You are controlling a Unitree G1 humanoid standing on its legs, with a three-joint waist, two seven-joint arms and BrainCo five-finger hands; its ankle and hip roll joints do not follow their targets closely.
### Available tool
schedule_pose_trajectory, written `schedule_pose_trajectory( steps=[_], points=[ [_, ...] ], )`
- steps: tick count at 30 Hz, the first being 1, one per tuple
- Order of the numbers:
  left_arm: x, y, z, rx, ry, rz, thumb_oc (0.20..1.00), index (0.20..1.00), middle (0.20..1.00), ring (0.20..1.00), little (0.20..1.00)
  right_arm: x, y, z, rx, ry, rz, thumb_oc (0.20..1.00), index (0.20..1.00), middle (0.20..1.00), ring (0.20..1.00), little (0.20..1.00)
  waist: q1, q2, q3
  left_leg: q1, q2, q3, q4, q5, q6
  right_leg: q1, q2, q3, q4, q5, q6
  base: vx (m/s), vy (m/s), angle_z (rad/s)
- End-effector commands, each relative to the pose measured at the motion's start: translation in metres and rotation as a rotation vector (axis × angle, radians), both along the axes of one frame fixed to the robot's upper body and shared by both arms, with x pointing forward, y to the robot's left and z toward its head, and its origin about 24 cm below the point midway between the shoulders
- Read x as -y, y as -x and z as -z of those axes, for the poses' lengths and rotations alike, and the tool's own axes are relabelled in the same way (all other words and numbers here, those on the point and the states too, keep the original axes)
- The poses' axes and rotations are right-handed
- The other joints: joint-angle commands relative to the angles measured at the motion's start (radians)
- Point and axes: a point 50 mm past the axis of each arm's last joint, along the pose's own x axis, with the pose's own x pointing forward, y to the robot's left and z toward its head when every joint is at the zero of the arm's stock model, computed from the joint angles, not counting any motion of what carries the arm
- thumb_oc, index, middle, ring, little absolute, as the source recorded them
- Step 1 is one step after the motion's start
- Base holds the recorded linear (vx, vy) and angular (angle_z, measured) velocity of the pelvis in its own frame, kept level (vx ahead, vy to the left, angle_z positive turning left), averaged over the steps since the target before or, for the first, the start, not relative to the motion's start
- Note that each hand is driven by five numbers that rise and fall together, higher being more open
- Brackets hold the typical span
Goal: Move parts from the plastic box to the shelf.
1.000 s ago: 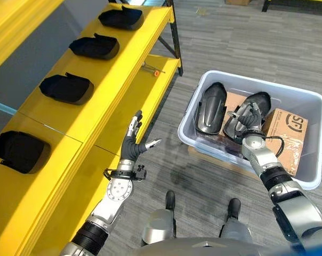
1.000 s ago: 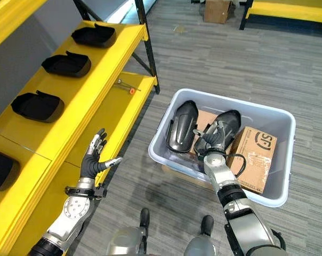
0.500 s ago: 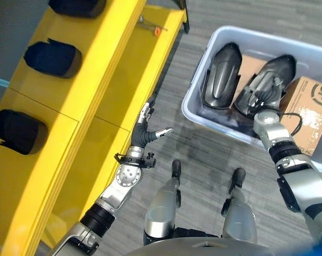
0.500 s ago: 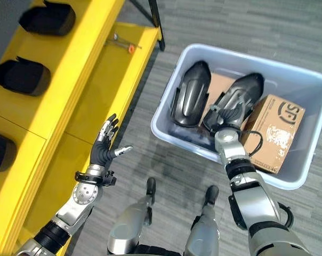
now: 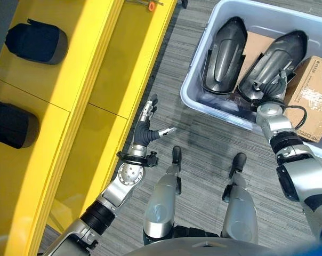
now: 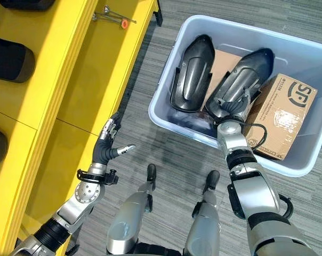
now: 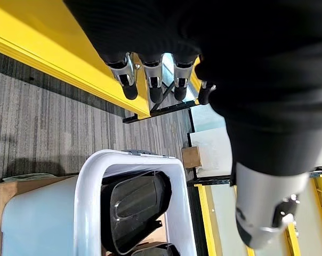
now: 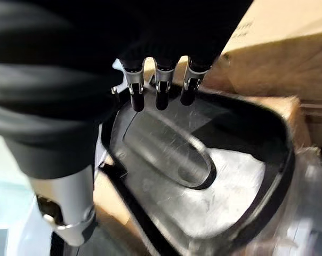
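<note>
From the left eye view, my right hand [image 5: 267, 104] sits at the near end of the right-hand black part [image 5: 272, 64] in the plastic box [image 5: 201, 85]; its long axis runs away from me. My right wrist view shows my fingers [image 8: 157, 88] straight over its rim, clamping nothing. My left hand [image 5: 147, 130] hangs open beside the shelf [image 5: 81, 69].

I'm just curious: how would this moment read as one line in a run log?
right hand: open, on part in box | left hand: open, idle by shelf | part not lifted
</note>
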Motion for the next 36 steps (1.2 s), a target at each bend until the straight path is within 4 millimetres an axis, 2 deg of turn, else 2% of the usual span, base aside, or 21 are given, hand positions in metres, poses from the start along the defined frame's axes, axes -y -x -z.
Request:
schedule_pose_trajectory(
  steps=[1,9,14,22,27,31,36],
  points=[
    [0.004,0.010,-0.026,0.110,0.060,0.058,1.000,1.000,1.000,1.000,1.000,-0.002,-0.009,-0.050,0.120,0.080,-0.081,1.000,1.000,1.000,1.000,1.000,0.034,0.039,-0.003,-0.104,-0.063,-0.035,0.006,0.078,0.036,-0.059,0.018,-0.023,0.219,-0.140,-0.060,0.00,0.007,-0.07],
    [0.007,0.008,-0.026,0.102,0.060,0.084,1.000,1.000,1.000,1.000,1.000,-0.019,-0.019,-0.066,0.106,0.091,-0.173,1.000,1.000,1.000,1.000,1.000,0.057,0.058,-0.003,-0.173,-0.073,-0.038,0.048,0.079,0.036,-0.140,0.009,-0.025,0.284,-0.157,-0.068,0.01,0.003,0.04],
    [0.008,0.007,-0.025,0.094,0.062,0.101,1.000,1.000,1.000,1.000,1.000,-0.029,-0.022,-0.077,0.109,0.174,-0.210,1.000,1.000,1.000,1.000,1.000,0.070,0.069,-0.003,-0.211,-0.078,-0.042,0.072,0.079,0.036,-0.181,0.007,-0.027,0.319,-0.167,-0.073,0.00,0.000,0.00],
    [0.009,0.008,-0.026,0.097,0.045,0.125,1.000,1.000,1.000,1.000,1.000,-0.044,-0.025,-0.089,0.114,0.245,-0.279,1.000,1.000,1.000,1.000,1.000,0.084,0.069,-0.003,-0.256,-0.082,-0.048,0.102,0.077,0.038,-0.226,0.006,-0.031,0.355,-0.173,-0.077,0.00,-0.029,0.06],
    [0.010,0.007,-0.027,0.096,0.036,0.141,1.000,1.000,1.000,1.000,1.000,-0.058,-0.027,-0.090,0.118,0.268,-0.334,1.000,1.000,1.000,1.000,1.000,0.088,0.068,-0.003,-0.271,-0.081,-0.049,0.112,0.076,0.038,-0.244,0.008,-0.032,0.367,-0.173,-0.079,0.00,-0.026,0.00],
    [0.011,0.007,-0.027,0.097,0.033,0.148,1.000,1.000,1.000,1.000,1.000,-0.086,-0.025,-0.095,0.135,0.484,-0.472,1.000,1.000,1.000,1.000,1.000,0.086,0.070,-0.003,-0.278,-0.081,-0.046,0.114,0.079,0.039,-0.254,0.010,-0.029,0.369,-0.170,-0.080,0.00,0.000,0.00],
    [0.007,0.007,-0.027,0.102,0.028,0.152,1.000,1.000,1.000,1.000,1.000,-0.115,-0.019,-0.087,0.143,0.694,-0.587,1.000,1.000,1.000,1.000,1.000,0.082,0.058,-0.003,-0.277,-0.080,-0.045,0.109,0.085,0.039,-0.249,0.016,-0.028,0.355,-0.162,-0.079,-0.03,-0.040,-0.01]
  ],
)
